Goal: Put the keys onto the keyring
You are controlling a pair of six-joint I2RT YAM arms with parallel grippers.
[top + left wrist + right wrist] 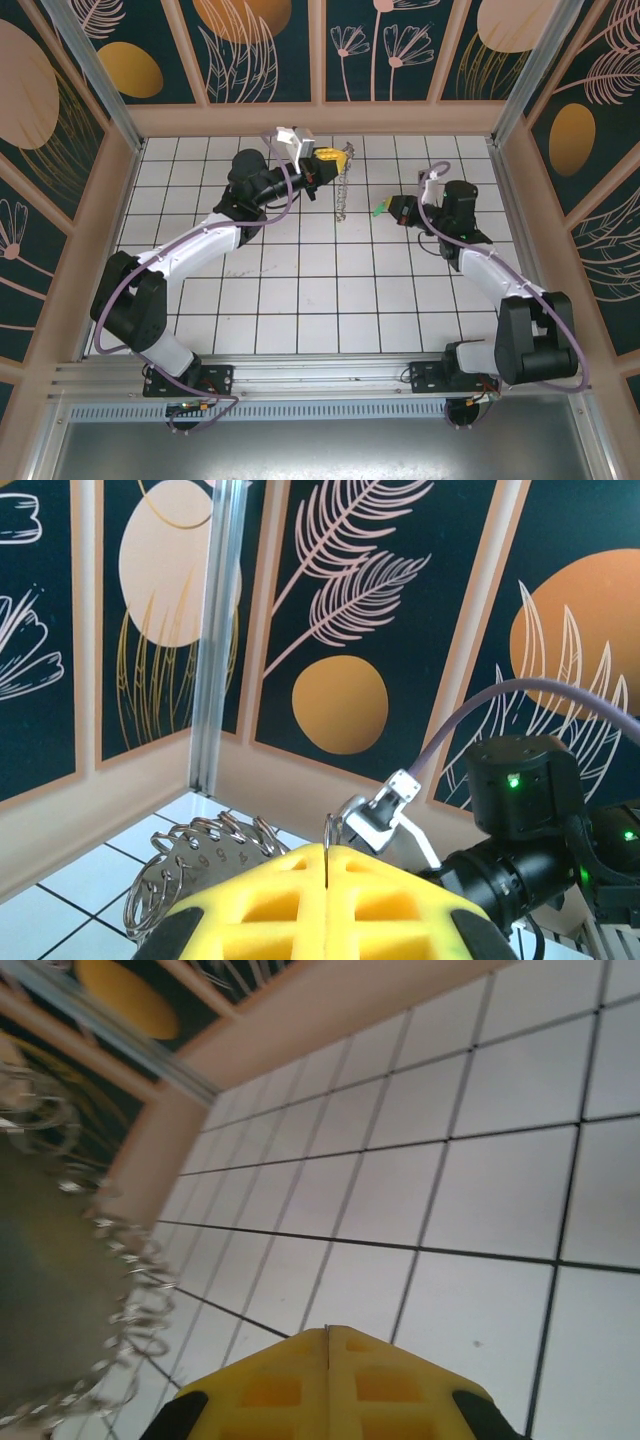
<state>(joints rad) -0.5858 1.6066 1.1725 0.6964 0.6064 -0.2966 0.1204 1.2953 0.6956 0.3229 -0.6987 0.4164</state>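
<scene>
The key (pixel 379 209) sticks out of the tip of the right jaws as a small green fleck, pointing out ahead of them toward the keyring (pixel 344 188). Its dark blade is too small to make out, so I cannot tell which end leads. The right jaws look closed on it. In the right wrist view their yellow pads (pixel 270 1390) meet at the seam, though the key itself is hidden there.

The keyring hangs from the left jaws, which are pressed together on its top edge. In the left wrist view the pads (pixel 260 905) are shut and the ring's bumpy rim (pixel 195 855) curls out to the left of them. From above the loop shows nearly edge-on, as a narrow strip trailing from the left jaws down toward the table (pixel 300 290).

From the right jaws the ring lies ahead and to their left, near but with a gap. The right wrist view shows it as a blur (pixel 125 1290) close on that side. The key is about level with the ring's lower end. The right arm (pixel 490 265) is the one placed to close the gap, travelling crosswise to the strip.
</scene>
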